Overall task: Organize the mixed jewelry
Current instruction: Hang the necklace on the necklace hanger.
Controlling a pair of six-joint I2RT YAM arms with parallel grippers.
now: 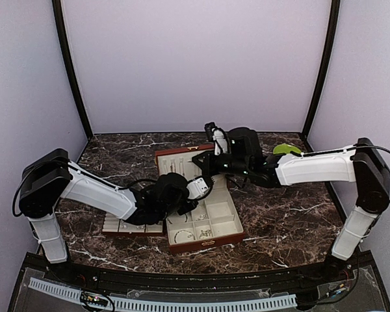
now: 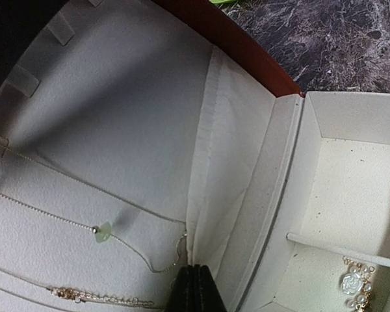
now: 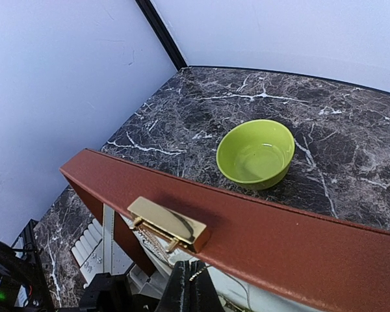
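Left wrist: left claw (image 2: 192, 287) clenched; green-bead chain (image 2: 104, 232) just beside tips, on cream lining (image 2: 117, 97).

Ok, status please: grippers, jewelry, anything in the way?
Left gripper shut, at hinge fold of cream-lined red-brown box. Right gripper shut, near gold lid clasp. Thin silvery chain with green bead lies on lid lining. Raised lid crowds right gripper.
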